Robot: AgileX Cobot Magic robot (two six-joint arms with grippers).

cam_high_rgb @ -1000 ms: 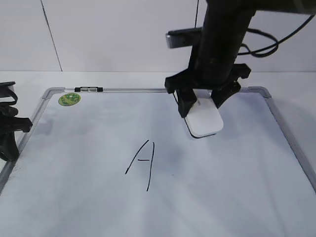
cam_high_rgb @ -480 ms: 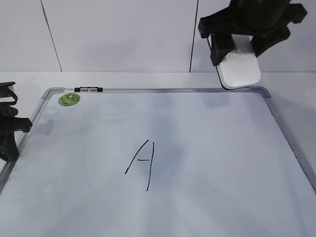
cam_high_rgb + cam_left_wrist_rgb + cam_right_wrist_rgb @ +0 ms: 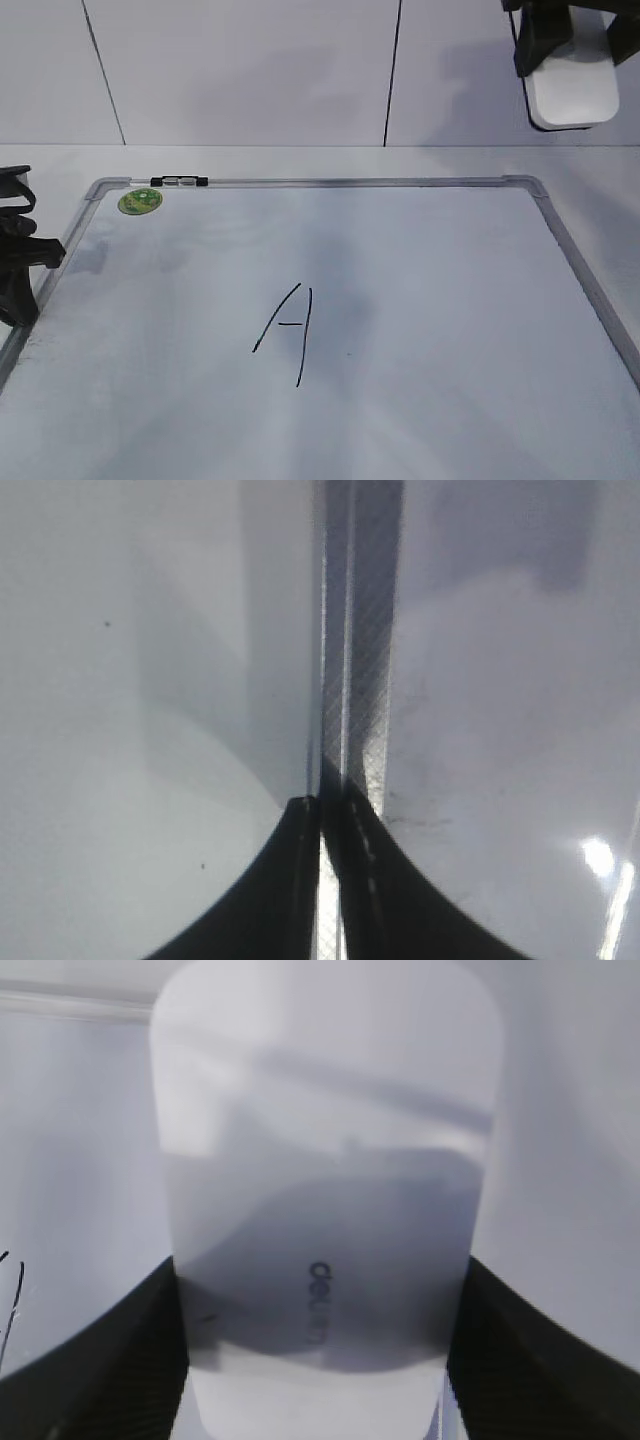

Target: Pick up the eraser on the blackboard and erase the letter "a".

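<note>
The white eraser [image 3: 572,92] is clamped in my right gripper [image 3: 577,45], high above the blackboard's far right corner, at the top right of the exterior view. In the right wrist view the eraser [image 3: 325,1190] fills the middle between the two black fingers of the gripper [image 3: 325,1360], grey lettering up. The blackboard [image 3: 470,330] lies flat below. No lowercase "a" shows on it; only a tall capital "A" [image 3: 287,330] is there. My left gripper [image 3: 20,270] rests shut at the board's left edge, its jaws [image 3: 325,810] over the metal frame [image 3: 355,630].
A green round sticker [image 3: 140,201] and a small black and silver clip [image 3: 180,181] sit at the board's far left corner. A white panelled wall stands behind the table. A black marker stroke [image 3: 12,1300] shows at the left edge of the right wrist view.
My right gripper has lifted the eraser off the board's upper middle and carried it up and to the right. The left gripper has not moved.
</note>
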